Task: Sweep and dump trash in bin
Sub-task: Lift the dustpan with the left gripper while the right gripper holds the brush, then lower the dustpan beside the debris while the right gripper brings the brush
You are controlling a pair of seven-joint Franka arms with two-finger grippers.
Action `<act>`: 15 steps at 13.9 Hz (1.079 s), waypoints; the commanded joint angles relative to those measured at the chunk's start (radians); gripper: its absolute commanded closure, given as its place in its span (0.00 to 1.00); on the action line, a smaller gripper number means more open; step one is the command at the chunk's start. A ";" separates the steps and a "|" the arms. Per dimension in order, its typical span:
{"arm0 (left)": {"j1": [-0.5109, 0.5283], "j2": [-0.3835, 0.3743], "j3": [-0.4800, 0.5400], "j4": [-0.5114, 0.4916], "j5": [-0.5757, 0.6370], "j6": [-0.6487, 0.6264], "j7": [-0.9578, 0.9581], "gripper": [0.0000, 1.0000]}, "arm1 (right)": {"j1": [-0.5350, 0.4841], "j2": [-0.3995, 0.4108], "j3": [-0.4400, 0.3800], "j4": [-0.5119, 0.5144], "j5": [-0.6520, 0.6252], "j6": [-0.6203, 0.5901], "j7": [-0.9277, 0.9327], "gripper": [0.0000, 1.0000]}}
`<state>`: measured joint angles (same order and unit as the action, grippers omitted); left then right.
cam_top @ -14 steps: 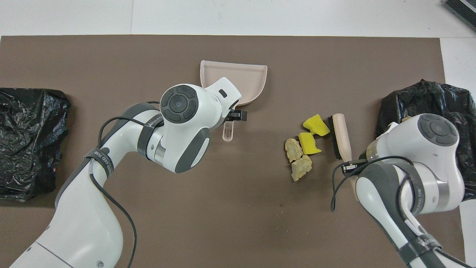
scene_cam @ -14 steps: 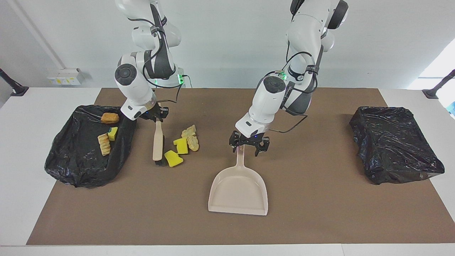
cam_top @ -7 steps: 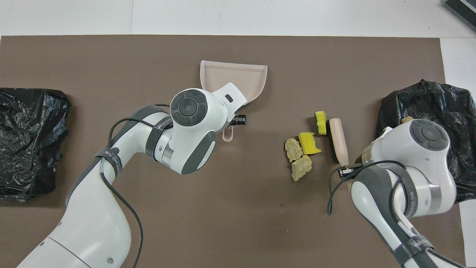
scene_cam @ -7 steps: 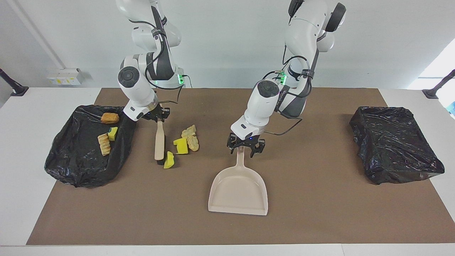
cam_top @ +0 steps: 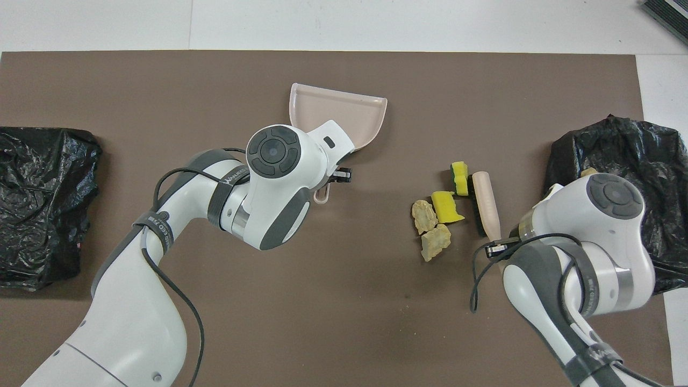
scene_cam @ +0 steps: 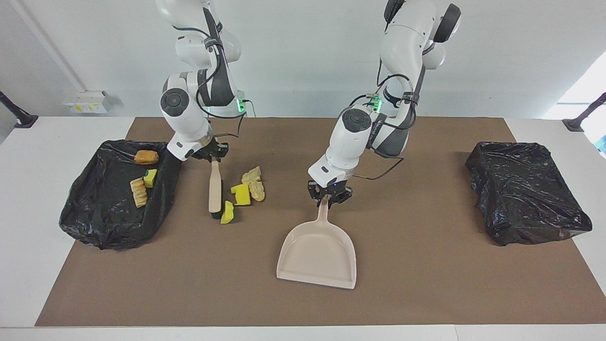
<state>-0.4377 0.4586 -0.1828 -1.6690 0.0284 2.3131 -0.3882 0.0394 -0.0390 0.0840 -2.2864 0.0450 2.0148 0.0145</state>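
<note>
My right gripper [scene_cam: 215,158] is shut on the handle of a beige brush [scene_cam: 215,187], whose bristles rest on the mat beside the trash. Two bright yellow sponge chunks [scene_cam: 227,212] [scene_cam: 242,194] and two pale lumps [scene_cam: 254,183] lie on the mat by the brush. They also show in the overhead view [cam_top: 446,207]. A yellow chunk [scene_cam: 150,178] and two orange-brown pieces [scene_cam: 145,157] lie in the black-lined bin [scene_cam: 94,222]. My left gripper [scene_cam: 328,196] is shut on the handle of the beige dustpan [scene_cam: 317,255], which rests on the mat.
A second black bag-lined bin [scene_cam: 525,189] stands at the left arm's end of the table. The brown mat [scene_cam: 426,284] covers most of the white table. The trash bin at the right arm's end also shows in the overhead view [cam_top: 661,161].
My left gripper came down and closed on the dustpan handle, and the pan turned slightly. My right gripper drew the brush toward the trash and tipped one yellow chunk onto its edge.
</note>
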 commanded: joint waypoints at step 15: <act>0.298 -0.460 0.012 -0.260 0.039 -0.473 1.439 1.00 | 0.146 -0.076 0.005 0.027 -0.004 -0.114 0.236 1.00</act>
<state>-0.1442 0.0995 -0.1638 -1.7723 0.0618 1.7498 0.9722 0.1924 -0.0715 0.0901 -2.2847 0.0465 1.9694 0.2477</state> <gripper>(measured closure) 0.683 0.740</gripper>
